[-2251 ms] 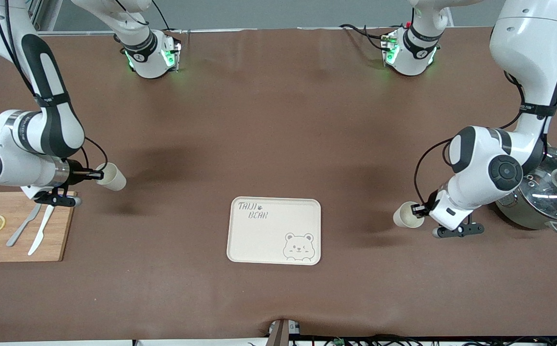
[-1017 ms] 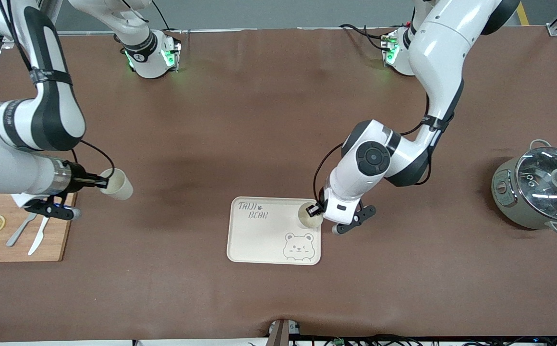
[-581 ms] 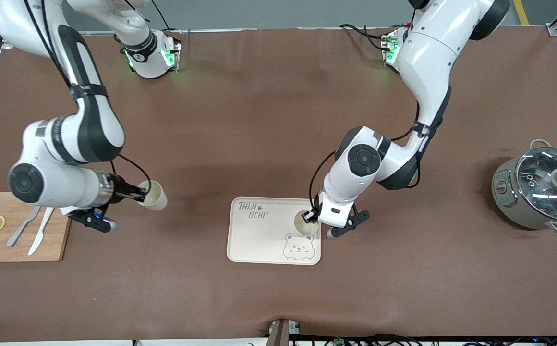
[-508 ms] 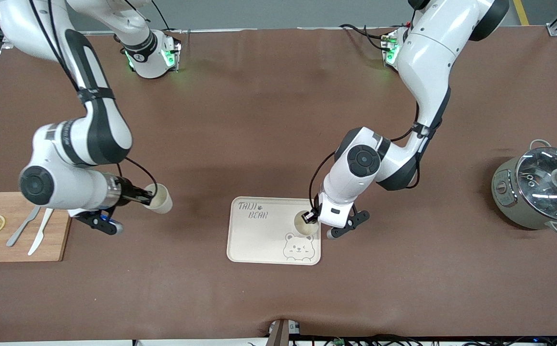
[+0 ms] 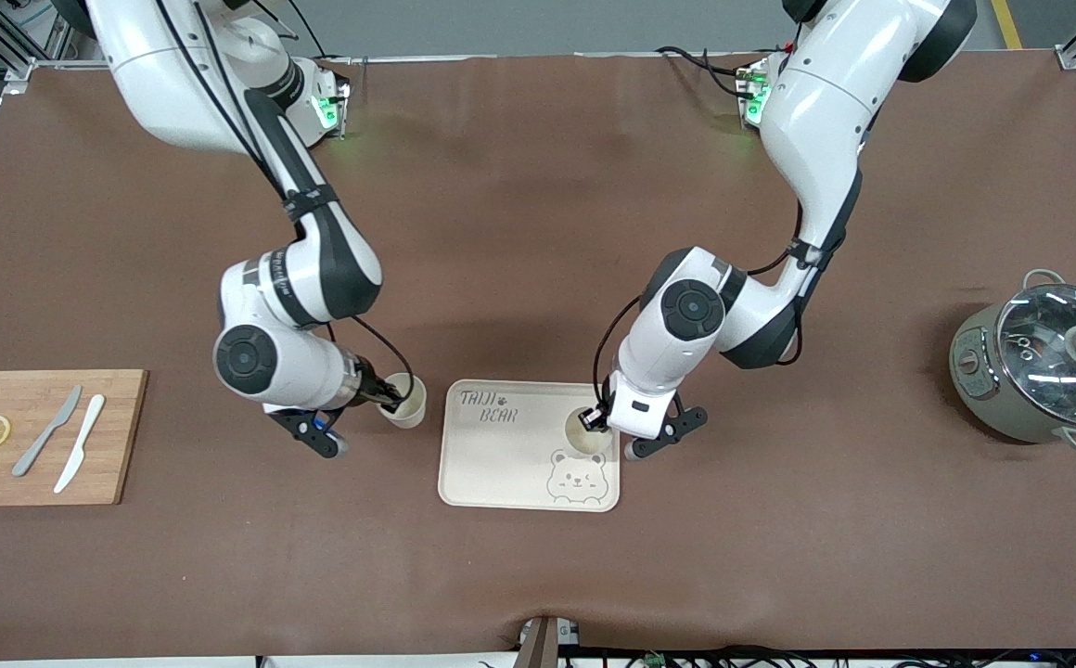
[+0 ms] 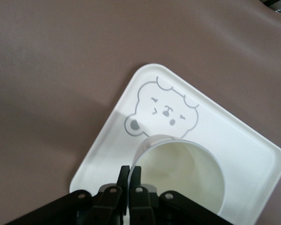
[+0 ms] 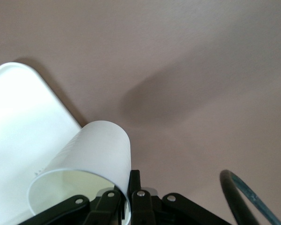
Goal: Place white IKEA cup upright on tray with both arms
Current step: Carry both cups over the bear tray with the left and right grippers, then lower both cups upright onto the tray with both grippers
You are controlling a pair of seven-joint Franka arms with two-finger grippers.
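Observation:
The cream tray (image 5: 501, 464) with the bear drawing lies at the table's middle. My left gripper (image 5: 592, 420) is shut on the rim of a white cup (image 5: 586, 433). That cup stands mouth up on or just over the tray, beside the bear's head. In the left wrist view the fingers (image 6: 136, 172) pinch the cup's wall (image 6: 182, 173) over the tray (image 6: 243, 140). My right gripper (image 5: 393, 401) is shut on the rim of a second white cup (image 5: 408, 402). It holds that cup, tilted, beside the tray's edge toward the right arm's end. The right wrist view shows this cup (image 7: 96, 147) next to the tray (image 7: 18, 108).
A wooden cutting board (image 5: 116, 436) with two lemon slices, a grey knife and a white knife lies at the right arm's end. A pot with a glass lid (image 5: 1048, 371) stands at the left arm's end.
My left arm brought its cup from beside the pot to the tray and lowered it. My right arm swung its cup from the cutting board to the tray's edge.

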